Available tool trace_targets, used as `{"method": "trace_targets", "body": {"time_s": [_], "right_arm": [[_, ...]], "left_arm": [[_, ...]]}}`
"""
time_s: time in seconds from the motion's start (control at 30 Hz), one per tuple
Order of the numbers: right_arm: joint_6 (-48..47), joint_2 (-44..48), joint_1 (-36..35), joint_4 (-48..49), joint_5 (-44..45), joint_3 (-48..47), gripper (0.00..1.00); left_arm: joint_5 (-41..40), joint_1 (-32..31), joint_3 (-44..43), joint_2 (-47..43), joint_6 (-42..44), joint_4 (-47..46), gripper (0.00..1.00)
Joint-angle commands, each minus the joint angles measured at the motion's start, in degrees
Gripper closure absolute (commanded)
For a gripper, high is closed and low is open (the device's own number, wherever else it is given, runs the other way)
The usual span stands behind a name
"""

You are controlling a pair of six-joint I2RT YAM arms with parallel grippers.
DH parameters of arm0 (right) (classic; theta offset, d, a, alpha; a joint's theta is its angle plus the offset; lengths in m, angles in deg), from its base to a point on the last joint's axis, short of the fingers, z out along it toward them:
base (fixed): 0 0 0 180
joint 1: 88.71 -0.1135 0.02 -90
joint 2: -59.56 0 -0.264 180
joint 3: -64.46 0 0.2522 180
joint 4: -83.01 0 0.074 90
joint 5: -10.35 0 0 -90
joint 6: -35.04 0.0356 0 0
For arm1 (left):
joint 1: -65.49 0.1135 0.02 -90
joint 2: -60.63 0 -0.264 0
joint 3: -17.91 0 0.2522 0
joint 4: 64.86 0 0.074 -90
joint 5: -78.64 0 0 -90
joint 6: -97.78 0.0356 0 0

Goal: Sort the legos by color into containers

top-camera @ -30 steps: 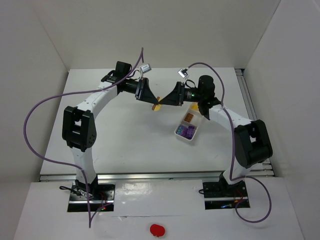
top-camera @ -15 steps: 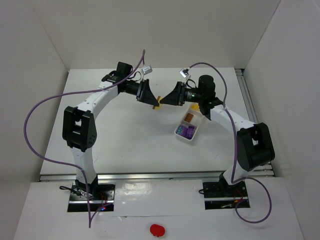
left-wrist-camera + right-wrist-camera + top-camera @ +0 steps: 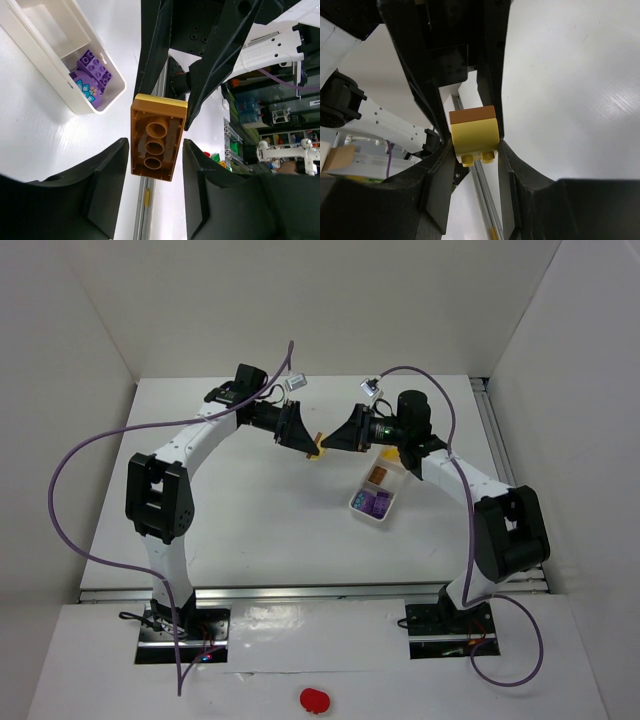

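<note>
An orange brick (image 3: 157, 135) stuck to a yellow brick (image 3: 474, 137) hangs in mid-air between my two grippers, above the far middle of the table (image 3: 250, 510). My right gripper (image 3: 474, 145) is shut on the yellow brick. My left gripper (image 3: 155, 146) is open around the orange end, with a small gap on each side. In the top view the stack (image 3: 317, 447) sits between the left gripper (image 3: 307, 444) and the right gripper (image 3: 327, 443). A white tray (image 3: 354, 506) to the right holds purple bricks (image 3: 375, 503) and orange bricks (image 3: 378, 475) in separate compartments.
The tray also shows in the left wrist view (image 3: 60, 85), with purple bricks (image 3: 92, 75) at its near end. White walls enclose the table on the left, back and right. An aluminium rail (image 3: 490, 430) runs along the right edge.
Both grippers and the brick stack have hardly moved. The tray has not moved.
</note>
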Motion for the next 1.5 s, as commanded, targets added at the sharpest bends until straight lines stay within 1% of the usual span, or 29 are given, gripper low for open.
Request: {"method": "trace_targets", "body": {"time_s": [0.0,0.07,0.13,0.23,0.3,0.33,0.37,0.57,0.6,0.7,0.73,0.77,0.93,1.0,1.03,1.13,1.17,1.2,1.27,1.33,1.47], "right_arm": [[-1.5,1.7,-0.1,0.7,0.1,-1.6,0.9],[-1.5,1.7,0.4,0.7,0.1,-1.1,0.9],[-1.5,1.7,0.4,0.7,0.1,-0.6,0.9],[-1.5,1.7,0.4,0.7,0.1,-0.6,0.9],[-1.5,1.7,0.4,0.7,0.1,-0.6,0.9],[-1.5,1.7,0.4,0.7,0.1,-0.6,0.9],[-1.5,1.7,0.4,0.7,0.1,-0.6,0.9],[-1.5,1.7,0.4,0.7,0.1,0.0,0.9],[-1.5,1.7,0.4,0.7,0.1,0.0,0.9],[-2.0,1.7,0.4,-1.3,0.6,0.6,0.91],[-2.6,2.4,1.1,-1.3,2.0,0.6,0.93],[-2.6,3.2,1.1,-2.1,2.6,1.3,0.95],[-3.1,6.0,2.1,-4.6,4.3,3.2,0.95],[-3.6,6.8,2.1,-6.3,5.0,3.2,0.95],[-3.6,7.5,2.1,-6.8,5.9,3.2,0.96],[-3.6,8.9,2.1,-8.3,7.9,4.4,0.97],[-3.6,9.7,2.1,-8.9,9.6,4.9,0.97],[-3.6,10.6,2.1,-9.8,10.4,5.8,0.97],[-3.6,11.4,2.1,-10.3,11.9,6.6,0.98],[-3.6,11.4,2.1,-10.9,11.9,7.4,0.98],[-4.1,11.4,2.1,-12.2,12.5,7.9,0.98]], "left_arm": [[0.7,-0.2,-2.2,0.0,1.1,0.4,0.43],[0.7,-0.2,-2.2,-0.5,1.1,0.4,0.42],[1.4,-0.2,-2.2,-0.5,1.1,0.4,0.38],[2.0,0.3,-2.2,-0.5,1.1,0.4,0.38],[2.0,0.3,-2.2,-0.5,1.1,0.4,0.42],[2.0,0.3,-2.2,-0.5,1.1,0.4,0.45],[2.0,0.3,-2.2,-0.5,1.1,0.4,0.55],[2.0,0.3,-2.2,-0.5,1.1,0.4,0.73],[2.0,0.3,-2.2,-0.5,1.1,0.4,0.81],[2.0,0.8,-1.7,-0.5,0.6,0.4,0.96],[1.5,1.5,-1.7,-0.5,0.6,0.4,1.0],[1.4,1.5,-1.2,-0.5,0.6,0.4,1.0],[0.8,2.1,-0.7,-1.0,0.6,-0.3,1.0],[0.3,2.1,-0.1,-1.0,-0.7,-0.3,1.0],[0.3,2.1,-0.1,-1.0,-0.7,-1.0,1.0],[-0.4,2.7,0.6,-1.6,-4.4,-4.5,1.0],[-0.4,3.3,1.3,-1.6,-7.4,-6.3,1.0],[-0.4,3.3,2.9,-3.0,-8.9,-10.5,1.0],[-0.4,3.8,4.3,-3.8,-13.0,-14.6,1.0],[0.2,4.4,4.9,-3.8,-14.6,-18.2,1.0],[2.3,4.4,4.3,-3.2,-16.0,-18.8,1.0]]}}
